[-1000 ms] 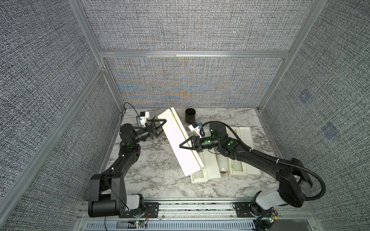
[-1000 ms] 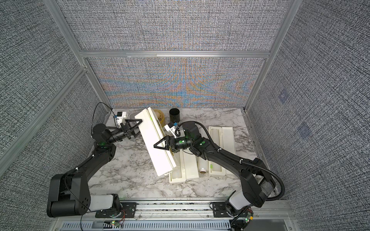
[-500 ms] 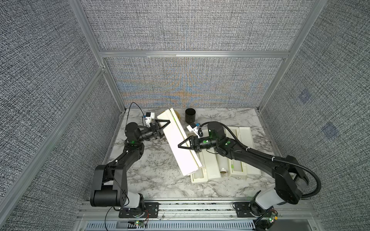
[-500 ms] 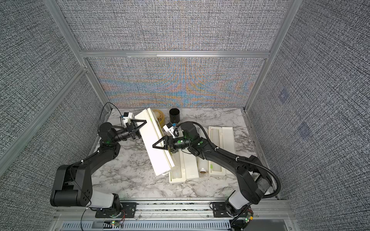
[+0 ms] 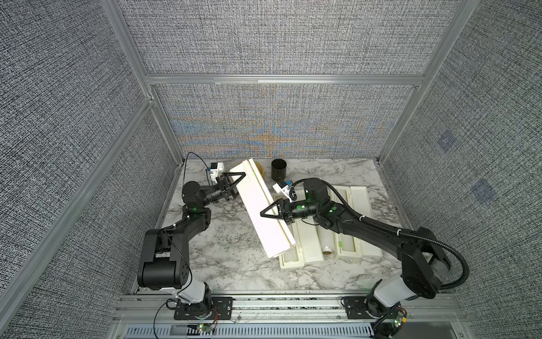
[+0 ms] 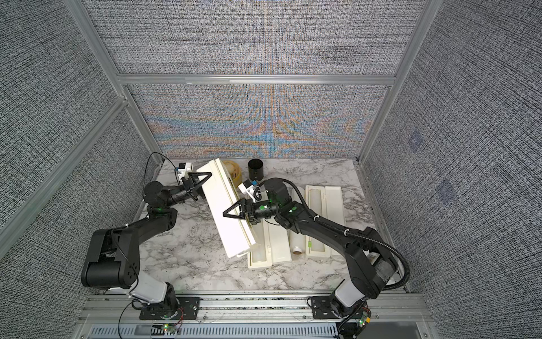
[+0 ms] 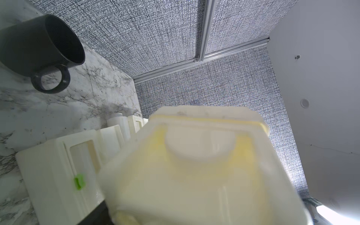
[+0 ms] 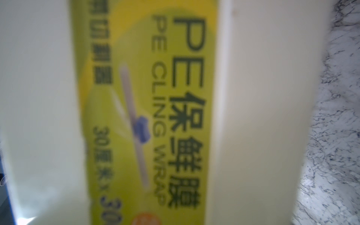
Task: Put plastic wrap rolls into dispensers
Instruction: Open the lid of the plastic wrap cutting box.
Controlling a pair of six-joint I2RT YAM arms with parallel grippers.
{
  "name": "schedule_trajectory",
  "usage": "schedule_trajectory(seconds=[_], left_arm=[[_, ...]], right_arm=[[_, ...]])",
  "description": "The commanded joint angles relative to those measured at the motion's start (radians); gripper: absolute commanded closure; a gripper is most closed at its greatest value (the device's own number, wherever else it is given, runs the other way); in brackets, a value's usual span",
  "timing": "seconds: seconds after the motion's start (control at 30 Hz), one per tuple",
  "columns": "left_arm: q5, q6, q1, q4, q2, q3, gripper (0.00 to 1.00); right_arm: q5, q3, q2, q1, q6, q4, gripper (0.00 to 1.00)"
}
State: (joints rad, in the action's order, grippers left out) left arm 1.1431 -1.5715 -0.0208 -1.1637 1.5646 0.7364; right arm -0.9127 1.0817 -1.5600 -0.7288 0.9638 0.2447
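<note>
A long cream-white dispenser (image 5: pixel 256 205) hangs tilted above the marble table (image 5: pixel 223 255), lid shut, its far end higher. My left gripper (image 5: pixel 239 186) has its fingers closed in around that far end, which fills the left wrist view (image 7: pixel 194 175). My right gripper (image 5: pixel 272 215) is shut across its middle, one finger on top and the other hidden beneath. Its yellow-green label (image 8: pixel 155 97) fills the right wrist view. A plastic wrap roll (image 5: pixel 325 234) lies on the table between two open dispensers (image 5: pixel 308 246) (image 5: pixel 359 205).
A black mug (image 5: pixel 278 173) stands at the back. A round bamboo steamer (image 6: pixel 233 173) sits beside it, half hidden behind the held dispenser (image 6: pixel 223 211). Fabric walls close in three sides. Bare marble lies at the front left.
My left arm has barely moved at the dispenser's far end and its jaws have narrowed around it. The right arm and the dispenser have barely shifted.
</note>
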Motion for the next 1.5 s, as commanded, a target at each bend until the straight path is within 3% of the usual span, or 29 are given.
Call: schedule_trajectory(seconds=[0.0,0.13,0.23,0.33,0.53,0.7,0.93,1.1,1.33,1.47], left_arm=[[0.010,0.009,-0.003,-0.026,-0.010,-0.001,0.17],[0.018,0.053,-0.008,0.038,-0.028,-0.006,0.21],[0.040,0.068,-0.011,0.066,-0.039,-0.008,0.22],[0.070,0.071,-0.017,0.067,-0.054,-0.024,0.22],[0.105,0.076,-0.039,0.064,-0.084,-0.061,0.23],[0.128,0.077,-0.066,0.054,-0.098,-0.068,0.24],[0.161,0.068,-0.062,0.032,-0.092,-0.063,0.26],[0.147,0.071,-0.065,0.029,-0.084,-0.064,0.06],[0.107,0.109,-0.068,0.064,-0.096,-0.087,0.08],[0.119,0.027,-0.093,-0.061,-0.079,-0.097,0.08]], right_arm=[[0.009,0.023,-0.009,-0.006,-0.051,-0.035,0.18],[0.018,0.058,-0.022,-0.013,-0.089,-0.085,0.18],[0.021,0.064,-0.030,-0.009,-0.101,-0.082,0.11],[0.012,0.074,-0.042,0.002,-0.099,-0.049,0.06],[-0.041,0.147,-0.114,0.012,-0.034,0.065,0.05],[-0.067,0.174,-0.168,0.013,0.050,0.159,0.14],[-0.093,0.062,-0.163,0.034,0.250,0.471,0.25],[-0.065,0.044,-0.125,0.035,0.168,0.350,0.26],[-0.040,0.060,-0.127,0.030,0.132,0.282,0.27],[-0.040,0.064,-0.135,0.031,0.129,0.275,0.28]])
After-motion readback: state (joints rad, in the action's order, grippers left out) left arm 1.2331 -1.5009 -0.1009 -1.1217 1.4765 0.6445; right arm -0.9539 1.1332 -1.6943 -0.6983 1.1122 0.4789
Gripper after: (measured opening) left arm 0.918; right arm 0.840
